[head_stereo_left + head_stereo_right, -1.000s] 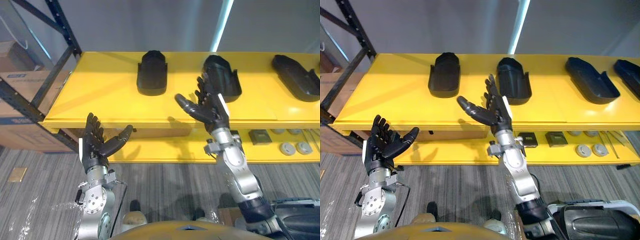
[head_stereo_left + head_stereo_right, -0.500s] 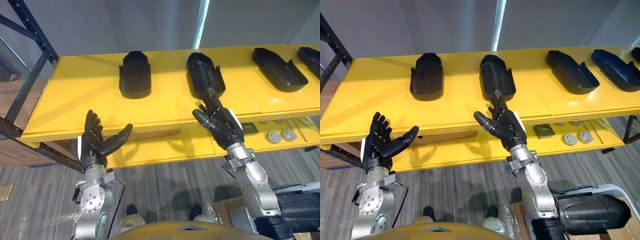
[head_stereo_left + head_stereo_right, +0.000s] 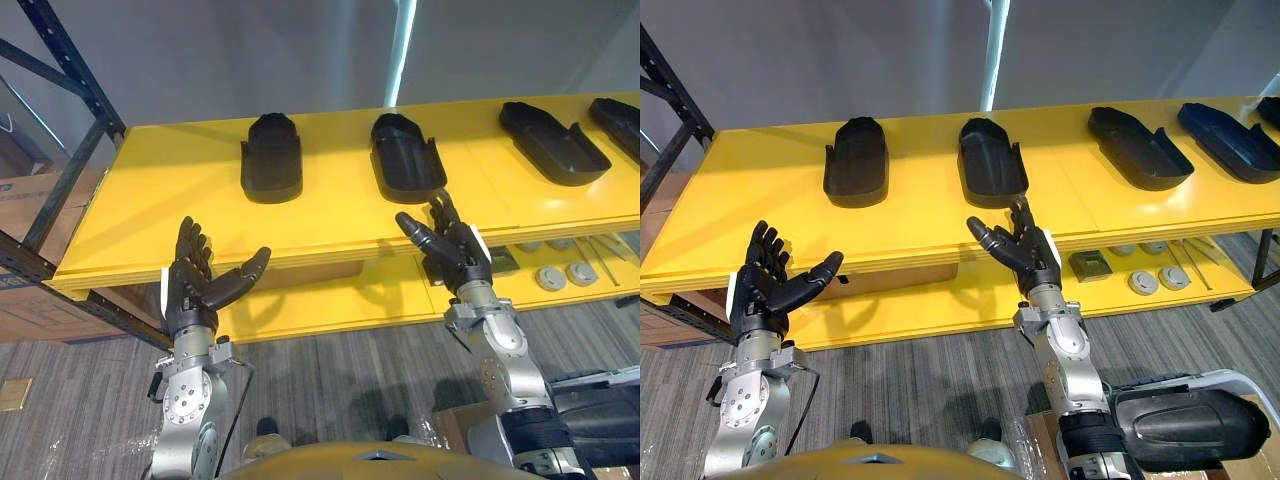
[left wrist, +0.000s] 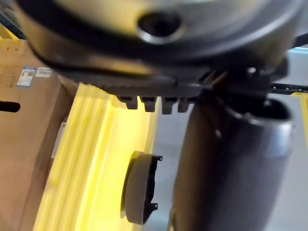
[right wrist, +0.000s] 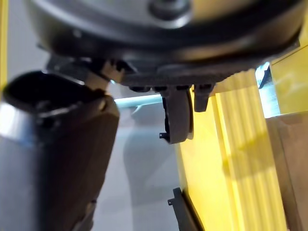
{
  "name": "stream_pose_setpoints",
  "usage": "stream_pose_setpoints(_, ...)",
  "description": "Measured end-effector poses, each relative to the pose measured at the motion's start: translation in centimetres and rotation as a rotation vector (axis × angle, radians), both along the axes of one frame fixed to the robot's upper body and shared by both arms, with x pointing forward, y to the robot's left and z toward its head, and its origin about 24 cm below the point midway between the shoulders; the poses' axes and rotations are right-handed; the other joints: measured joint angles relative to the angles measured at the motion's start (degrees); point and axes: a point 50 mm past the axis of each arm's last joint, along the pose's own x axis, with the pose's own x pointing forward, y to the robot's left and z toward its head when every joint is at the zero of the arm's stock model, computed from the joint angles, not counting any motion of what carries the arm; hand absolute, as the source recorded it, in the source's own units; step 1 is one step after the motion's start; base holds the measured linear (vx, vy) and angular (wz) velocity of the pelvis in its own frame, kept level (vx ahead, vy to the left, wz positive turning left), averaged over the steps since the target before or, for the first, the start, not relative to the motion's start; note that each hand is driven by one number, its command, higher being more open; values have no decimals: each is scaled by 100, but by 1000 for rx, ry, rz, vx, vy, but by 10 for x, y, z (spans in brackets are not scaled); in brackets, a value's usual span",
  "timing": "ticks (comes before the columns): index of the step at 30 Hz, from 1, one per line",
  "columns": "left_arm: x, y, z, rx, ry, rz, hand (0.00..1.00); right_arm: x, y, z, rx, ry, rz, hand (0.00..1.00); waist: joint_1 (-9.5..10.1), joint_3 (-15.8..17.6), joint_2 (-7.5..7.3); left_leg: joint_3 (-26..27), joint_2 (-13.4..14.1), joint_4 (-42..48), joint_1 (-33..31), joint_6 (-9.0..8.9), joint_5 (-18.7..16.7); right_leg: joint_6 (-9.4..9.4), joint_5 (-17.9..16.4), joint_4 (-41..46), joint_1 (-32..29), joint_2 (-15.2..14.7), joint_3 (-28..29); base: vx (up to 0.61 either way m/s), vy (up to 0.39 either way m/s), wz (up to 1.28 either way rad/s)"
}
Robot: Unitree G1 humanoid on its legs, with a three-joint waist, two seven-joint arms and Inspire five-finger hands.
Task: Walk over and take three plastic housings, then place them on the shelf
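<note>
Black housings [image 3: 271, 158] rest on the yellow shelf [image 3: 180, 190], upper frame; the right hand [image 3: 455, 250] has pulled back below the centre housing [image 3: 406, 160], fingers released, as on the left hand [image 3: 192, 288], so placement seems done.

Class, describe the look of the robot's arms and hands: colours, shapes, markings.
The left arm and right arm are silver-grey metal, built of rounded jointed segments with small bolts. The left hand and right hand are black, with slim fingers and a white strip along one edge.
</note>
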Motion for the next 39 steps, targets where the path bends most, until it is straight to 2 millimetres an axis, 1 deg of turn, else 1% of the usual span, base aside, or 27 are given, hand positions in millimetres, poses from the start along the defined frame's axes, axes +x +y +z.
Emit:
stream_pose_setpoints(6, 1, -1, -1, 0, 7, -9, 100, 14, -3, 0, -1, 4, -39, 100, 12, -1, 2, -104, -4, -2, -7, 4, 30, -3, -3, -2, 62, -6, -95, -9, 4, 8)
stream_pose_setpoints(13, 1, -1, -2, 0, 20, -17, 100, 21, -4, 2, -33, 6, -47, 100, 79, -1, 6, -195, -11, -3, -27, 12, 54, -15, -14, -8, 103, -14, -195, -12, 4, 6)
stream_pose_setpoints(18, 1, -1, -2, 0, 20, -20, 100, 28, -6, 1, -36, 11, -75, 100, 77, -1, 19, -303, -16, -3, -68, 20, 90, -24, -24, -8, 149, -20, -318, -11, 2, 12)
stream_pose_setpoints(23, 1, 0, -3, 1, 24, -16, 100, 32, -12, 2, -33, 10, -140, 100, 144, -1, 81, -401, -19, -3, -141, 24, 129, -29, -28, -7, 152, -22, -416, -19, 1, 10)
stream_pose_setpoints(31, 1, 0, -3, 0, 27, -11, 100, 36, -19, 5, -29, 9, -241, 100, 160, 15, 129, -517, -37, -3, -208, 32, 155, -41, -51, -9, 155, -34, -512, -10, 0, 6)
stream_pose_setpoints(36, 1, 0, -3, -1, 28, -4, 100, 39, -26, 12, -54, -12, -304, 100, 162, 82, 226, -527, -61, -3, -212, 40, 161, -39, -46, -8, 162, -57, -530, 0, 0, 0)
stream_pose_setpoints(39, 1, 0, -3, -1, 28, -4, 100, 39, -27, 13, -53, -18, -316, 100, 165, 89, 222, -527, -63, -1, -212, 43, 164, -42, -43, -9, 164, -58, -536, 0, 0, 0)
